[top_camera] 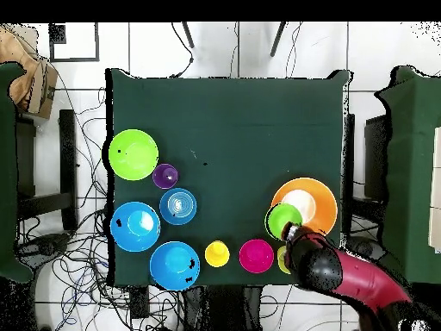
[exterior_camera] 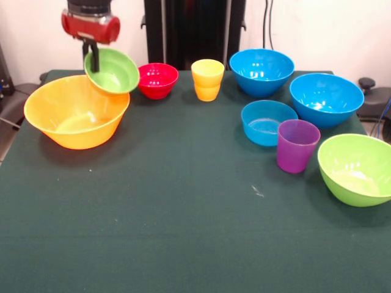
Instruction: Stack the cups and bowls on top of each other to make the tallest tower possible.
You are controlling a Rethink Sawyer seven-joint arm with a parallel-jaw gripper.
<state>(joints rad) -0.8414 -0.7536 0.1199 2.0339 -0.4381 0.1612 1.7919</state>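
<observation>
Green table (exterior_camera: 183, 213); cables (top_camera: 82, 259) on floor; poss. chairs (top_camera: 47, 181) at sides.

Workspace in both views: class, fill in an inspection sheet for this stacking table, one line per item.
Surface: dark green table, small pale mark near the middle.
Job's things: small green bowl held tilted over the orange-yellow bowl; red bowl; yellow cup; two large blue bowls; shallow blue bowl; purple cup; lime green bowl.
Clutter: nothing seen.
Claw: claw grips the small green bowl's rim.
Cables: cables tangled on the floor.
Surroundings: white wall, chairs.
</observation>
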